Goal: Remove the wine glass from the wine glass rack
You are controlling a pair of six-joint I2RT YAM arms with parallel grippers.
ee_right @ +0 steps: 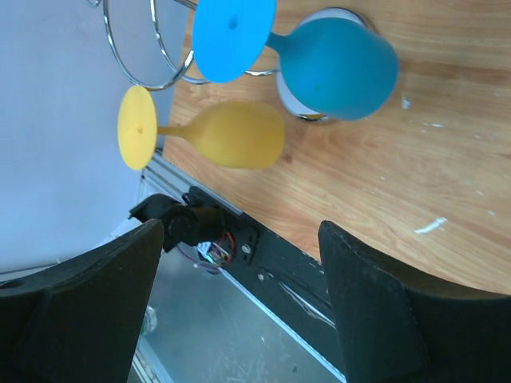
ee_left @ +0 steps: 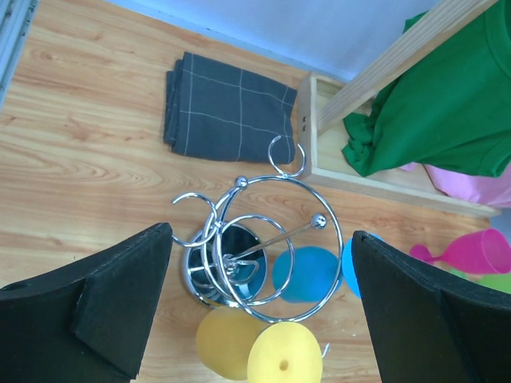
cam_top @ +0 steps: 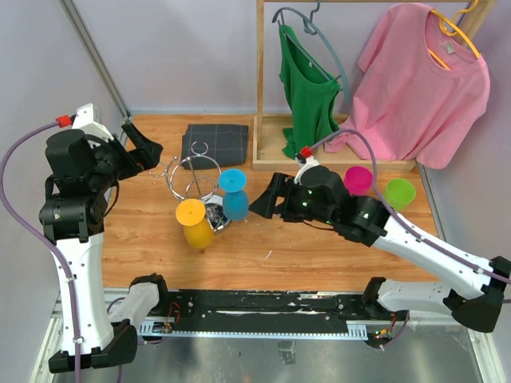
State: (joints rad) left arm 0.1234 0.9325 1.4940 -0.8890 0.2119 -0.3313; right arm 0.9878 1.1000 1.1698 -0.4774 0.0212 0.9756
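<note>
The silver wire wine glass rack stands on its round shiny base left of the table's middle. A blue wine glass and a yellow wine glass hang upside down from its loop arms. My left gripper is open and empty, up and to the left of the rack. My right gripper is open and empty, just right of the blue glass. The left wrist view looks down on the rack, blue glass and yellow glass. The right wrist view shows the blue glass and yellow glass.
A folded grey cloth lies behind the rack. A wooden clothes rack with a green top and pink shirt stands at the back. A pink glass and a green glass stand at the right.
</note>
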